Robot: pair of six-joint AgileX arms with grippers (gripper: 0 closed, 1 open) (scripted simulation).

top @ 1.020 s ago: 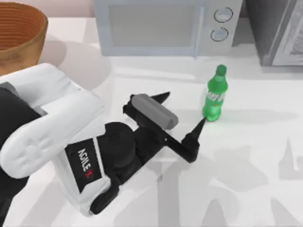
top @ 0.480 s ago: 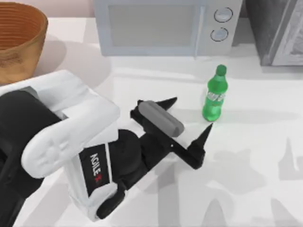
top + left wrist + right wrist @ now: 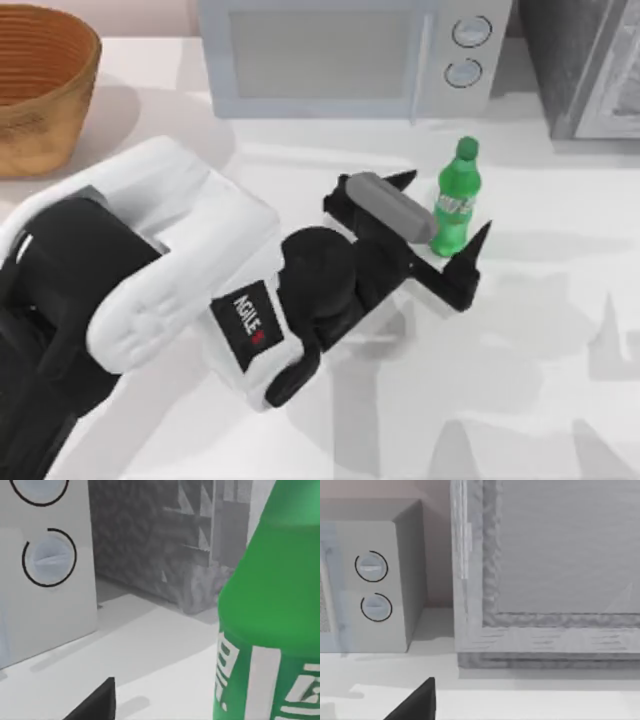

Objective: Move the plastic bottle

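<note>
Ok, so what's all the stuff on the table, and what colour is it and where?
plastic bottle: one, bright green with a green cap and a white-and-green label, standing upright right of the table's middle, in front of the microwave.
microwave: one, pale grey-blue with two round dials, at the back of the table.
basket: one, brown woven, back left corner.
grey box: one, mottled grey, back right corner beside the microwave.
table: one, white.
left gripper: one, black, open, one finger on each side of the bottle's lower half, on a white and black arm reaching in from the left.
</note>
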